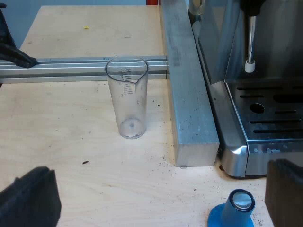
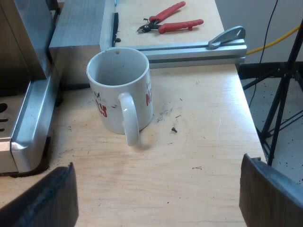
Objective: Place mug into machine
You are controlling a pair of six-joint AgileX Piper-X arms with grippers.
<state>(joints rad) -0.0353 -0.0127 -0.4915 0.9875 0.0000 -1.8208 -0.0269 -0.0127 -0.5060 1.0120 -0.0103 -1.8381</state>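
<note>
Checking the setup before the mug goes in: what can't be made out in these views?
Left wrist view:
espresso machine: upper part cut off by the picture edge.
blue tamper: base cut off likewise.
measuring glass: scale figures too small.
Right wrist view:
mug: red lettering partly hidden by its handle.

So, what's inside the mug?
The mug stands upright, and the part of its inner wall in view looks bare. Its near rim covers the bottom, so that part cannot be checked.

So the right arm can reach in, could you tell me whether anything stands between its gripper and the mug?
Nothing visible does: only bare table lies between the open right gripper and the mug, handle towards it.
</note>
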